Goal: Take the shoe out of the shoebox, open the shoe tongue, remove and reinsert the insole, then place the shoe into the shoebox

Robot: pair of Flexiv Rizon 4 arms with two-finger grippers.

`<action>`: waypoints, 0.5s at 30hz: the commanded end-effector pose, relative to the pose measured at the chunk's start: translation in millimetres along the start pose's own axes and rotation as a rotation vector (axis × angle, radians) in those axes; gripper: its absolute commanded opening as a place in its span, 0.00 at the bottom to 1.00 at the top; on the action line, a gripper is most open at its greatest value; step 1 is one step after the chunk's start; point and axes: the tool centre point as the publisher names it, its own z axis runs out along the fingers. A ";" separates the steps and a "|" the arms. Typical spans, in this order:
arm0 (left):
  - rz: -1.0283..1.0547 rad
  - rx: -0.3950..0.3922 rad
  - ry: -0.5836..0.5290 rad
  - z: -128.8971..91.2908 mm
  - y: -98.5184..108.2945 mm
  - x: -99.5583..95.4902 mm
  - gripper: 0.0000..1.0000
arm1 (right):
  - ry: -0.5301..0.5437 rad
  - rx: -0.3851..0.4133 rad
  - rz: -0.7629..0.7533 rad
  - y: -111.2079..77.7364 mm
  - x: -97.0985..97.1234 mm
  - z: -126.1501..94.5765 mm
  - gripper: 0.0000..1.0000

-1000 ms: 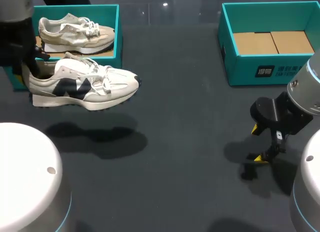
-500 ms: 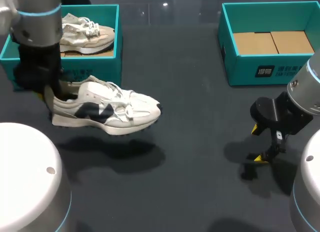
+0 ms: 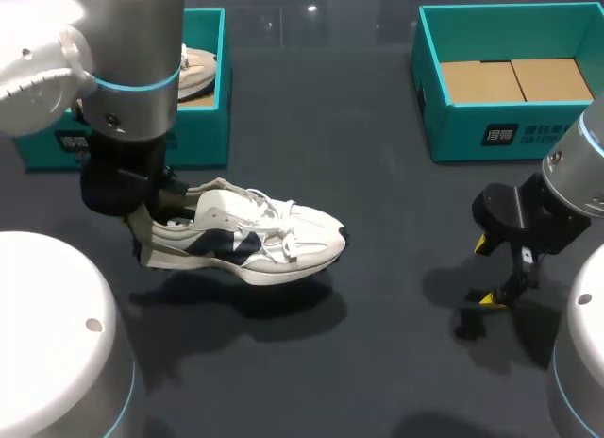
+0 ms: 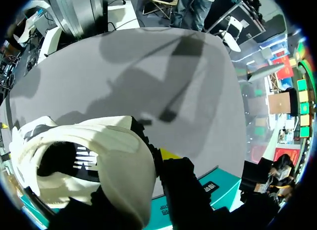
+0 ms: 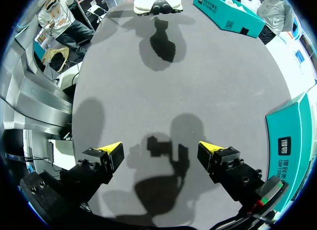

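Swings the shoe [image 3: 245, 242] farther from the shoebox [image 3: 203, 126], heel clamped between fingers of the left gripper [image 3: 142, 216], right gripper [image 5: 161, 151] spread wide, holding nothing.

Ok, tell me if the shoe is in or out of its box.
Out. The shoe hangs over the table, heel in the left tool, clear of the left box, its shadow below.

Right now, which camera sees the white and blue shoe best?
The head view: the whole white lace-up sneaker with a dark blue side patch shows side-on. The left wrist view shows only its heel opening, the right wrist view only its toe.
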 end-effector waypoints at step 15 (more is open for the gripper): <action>-0.009 -0.016 0.011 42.6 13.6 -92.0 0.00 | -0.002 0.000 0.000 -0.3 1.1 -0.1 1.00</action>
